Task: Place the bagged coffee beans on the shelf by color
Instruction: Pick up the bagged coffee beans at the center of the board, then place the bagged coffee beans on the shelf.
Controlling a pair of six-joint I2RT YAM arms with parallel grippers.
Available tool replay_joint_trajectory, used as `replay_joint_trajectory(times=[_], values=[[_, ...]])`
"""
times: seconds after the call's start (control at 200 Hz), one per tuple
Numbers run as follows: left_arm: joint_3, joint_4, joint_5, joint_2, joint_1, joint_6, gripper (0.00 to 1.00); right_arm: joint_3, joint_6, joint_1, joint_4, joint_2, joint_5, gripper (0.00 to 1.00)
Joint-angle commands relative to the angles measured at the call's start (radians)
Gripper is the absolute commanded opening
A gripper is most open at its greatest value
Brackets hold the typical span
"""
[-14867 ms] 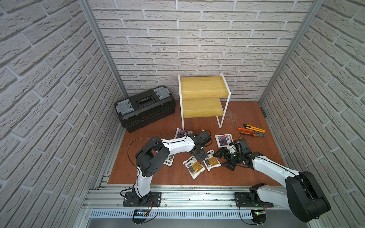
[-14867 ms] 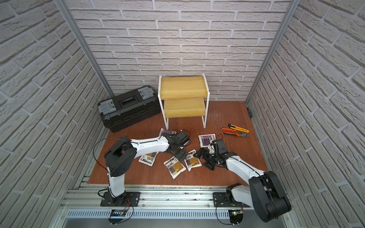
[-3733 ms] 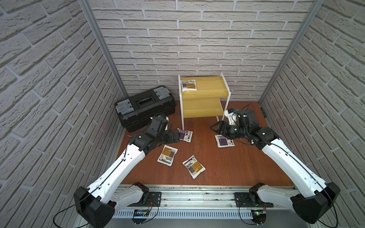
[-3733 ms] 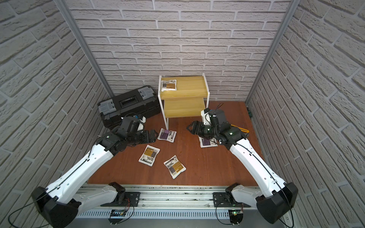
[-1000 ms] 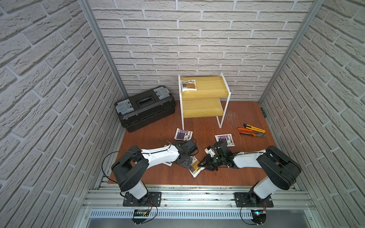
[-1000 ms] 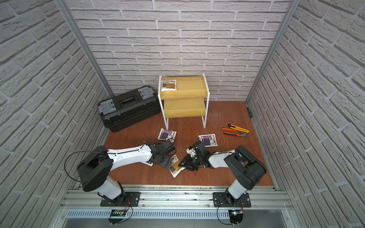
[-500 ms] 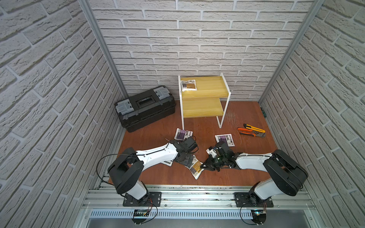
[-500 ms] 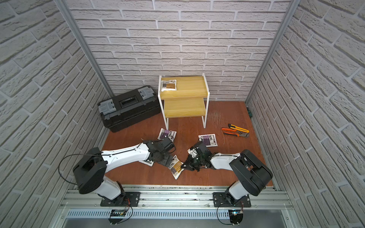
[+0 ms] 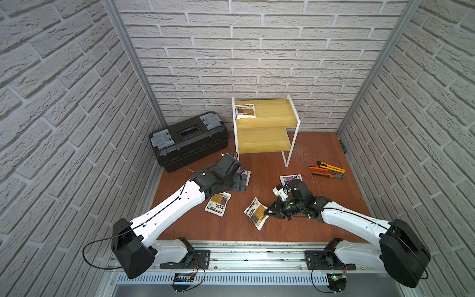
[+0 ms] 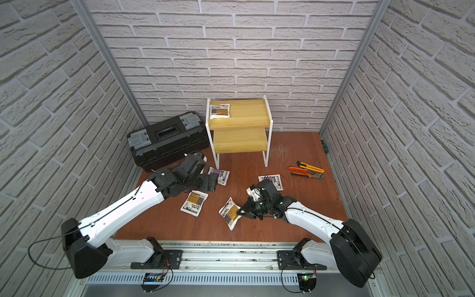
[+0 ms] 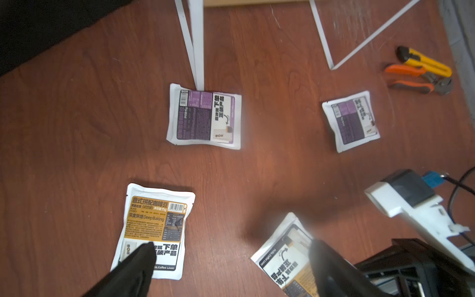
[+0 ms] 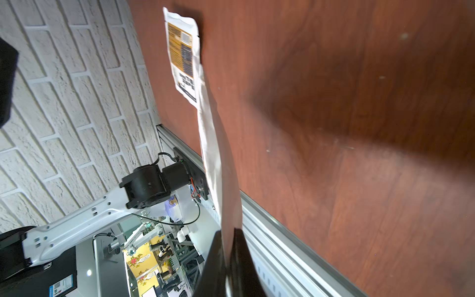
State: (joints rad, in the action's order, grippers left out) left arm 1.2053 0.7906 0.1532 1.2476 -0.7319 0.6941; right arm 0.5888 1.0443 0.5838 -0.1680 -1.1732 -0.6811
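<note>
My right gripper (image 9: pixel 266 213) (image 10: pixel 240 211) (image 12: pixel 227 232) is shut on the right edge of an orange-labelled bag of coffee beans (image 9: pixel 255 212) (image 10: pixel 228 212) (image 12: pixel 213 144) (image 11: pixel 282 253), which hangs tilted just above the table. My left gripper (image 9: pixel 239 182) (image 10: pixel 209 184) (image 11: pixel 231 259) is open and holds nothing. It hovers beside a purple bag (image 9: pixel 246 176) (image 10: pixel 222 176) (image 11: pixel 204 117). A second orange bag (image 9: pixel 218 203) (image 10: pixel 194 201) (image 11: pixel 154 228) and a second purple bag (image 9: pixel 291 178) (image 10: pixel 274 180) (image 11: pixel 350 120) lie flat. A third orange bag (image 9: pixel 246 111) (image 10: pixel 219 111) lies on the left of the top board of the shelf (image 9: pixel 272 111) (image 10: pixel 246 113).
A black toolbox (image 9: pixel 189 140) (image 10: pixel 167 140) stands left of the shelf. Orange pliers (image 9: pixel 325 175) (image 11: pixel 416 78) and a yellow utility knife (image 9: pixel 331 167) (image 11: pixel 424 61) lie at the right. Brick walls enclose three sides, and an aluminium rail (image 9: pixel 257 248) runs along the front.
My right gripper has closed on the orange bag's edge and raised it. My left gripper has pulled up and back from the orange bags toward the purple bag.
</note>
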Motion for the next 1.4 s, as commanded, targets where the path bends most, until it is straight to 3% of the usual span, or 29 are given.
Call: replay_joint_trajectory(times=[0.0, 0.295, 0.64, 1.1, 1.395], values=[[0.049, 0.011, 0.010, -0.055, 0.035, 0.015, 0.99, 0.075, 0.006, -0.006, -0.075, 0.063, 0.013, 0.02], [0.152, -0.025, -0.067, -0.112, 0.135, 0.037, 0.99, 0.271, 0.013, -0.020, -0.169, 0.112, 0.033, 0.02], [0.292, -0.072, -0.175, -0.073, 0.201, 0.053, 0.98, 0.515, 0.018, -0.052, -0.156, 0.047, 0.058, 0.03], [0.637, -0.131, -0.339, 0.159, 0.284, 0.013, 0.98, 0.923, 0.010, -0.182, -0.161, -0.133, 0.143, 0.03], [0.811, -0.126, -0.420, 0.295, 0.354, -0.001, 0.98, 1.071, 0.048, -0.263, -0.129, -0.247, 0.219, 0.04]])
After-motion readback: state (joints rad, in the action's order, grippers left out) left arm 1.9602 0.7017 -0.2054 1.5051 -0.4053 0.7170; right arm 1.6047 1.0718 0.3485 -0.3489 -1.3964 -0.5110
